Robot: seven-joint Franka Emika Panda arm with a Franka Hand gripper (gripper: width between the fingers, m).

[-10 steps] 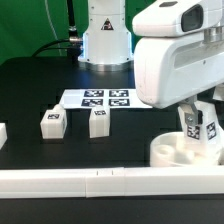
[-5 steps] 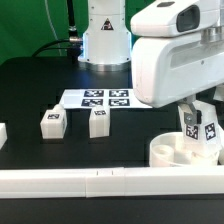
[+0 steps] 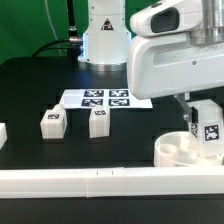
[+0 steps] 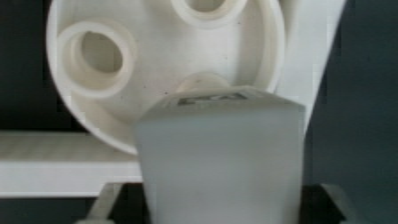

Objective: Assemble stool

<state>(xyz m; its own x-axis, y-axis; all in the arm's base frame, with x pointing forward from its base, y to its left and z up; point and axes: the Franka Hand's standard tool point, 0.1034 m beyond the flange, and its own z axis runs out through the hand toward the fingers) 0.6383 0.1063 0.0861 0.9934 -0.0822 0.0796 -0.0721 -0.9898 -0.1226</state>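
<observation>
1. Leg (image 3: pixel 209 131) clamped in closed pincer (image 3: pixel 204 114), long axis vertical, tag facing exterior camera.
2. Hangs directly over seat (image 3: pixel 176 152), at near edge of counter (image 3: pixel 40 85), exterior view's right; contact unclear.
3. Wrist view: leg tip at a third socket, two open sockets beyond it.
4. Probably needs turning in its socket, then release.

You will find no words, brand names or numbers to read anywhere. The only signs are black-and-white square tags: several on the marker board (image 3: pixel 98 98) mid-counter, and one each on the first loose leg (image 3: pixel 52 121) and the second loose leg (image 3: pixel 98 121), and two on the leg held in the gripper.
</observation>
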